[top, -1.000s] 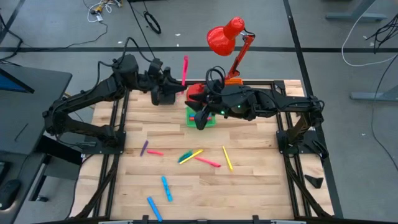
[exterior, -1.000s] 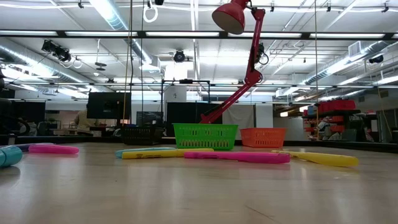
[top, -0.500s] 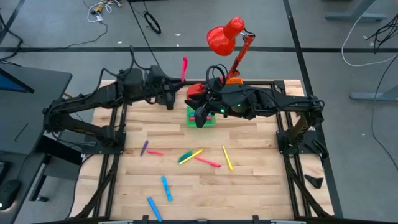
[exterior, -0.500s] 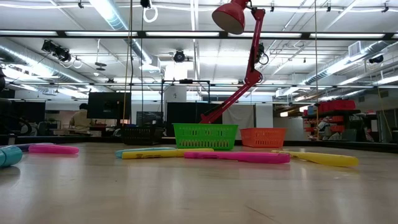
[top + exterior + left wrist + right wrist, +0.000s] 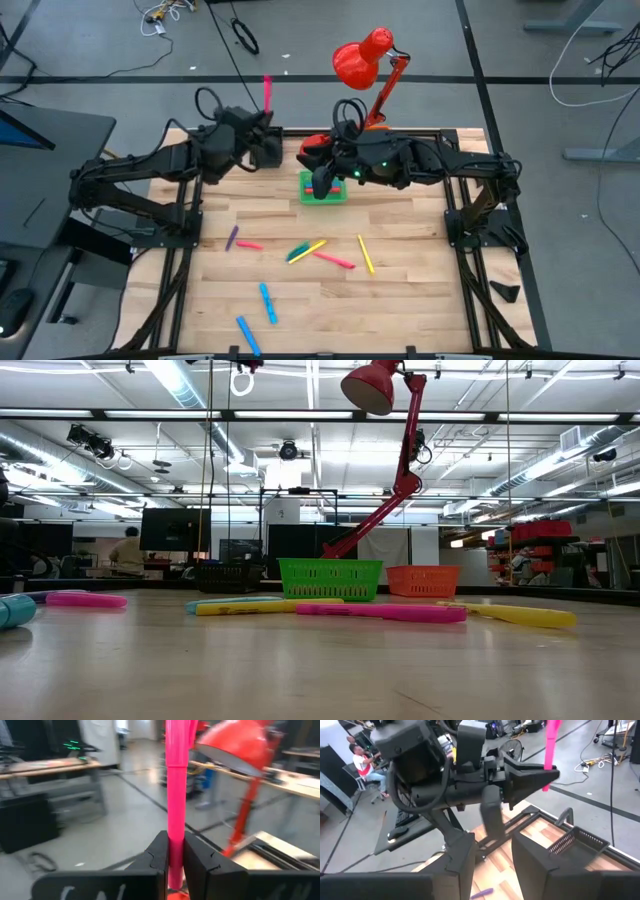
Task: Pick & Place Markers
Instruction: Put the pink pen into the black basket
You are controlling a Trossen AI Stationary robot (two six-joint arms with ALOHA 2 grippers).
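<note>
Gripping one pink marker [image 5: 267, 92] upright in clenched left end effector [image 5: 268, 140], past the table's [image 5: 400, 290] far edge.
Hovering right end effector [image 5: 322, 186], fingers parted, empty, over green bin [image 5: 340, 197]; lying mid-table: eight markers [image 5: 306, 250].

A robotics lab in an open industrial hall.
Exposed ducts [image 5: 60, 445] and strip lights [image 5: 170, 380] run under the ceiling, cables [image 5: 245, 38] trail over the grey concrete floor [image 5: 90, 40], and a wooden bench [image 5: 400, 300] sits in a black metal frame [image 5: 470, 290]. Desks with monitors [image 5: 170, 528] stand behind, where a seated person [image 5: 127, 550] works.
</note>
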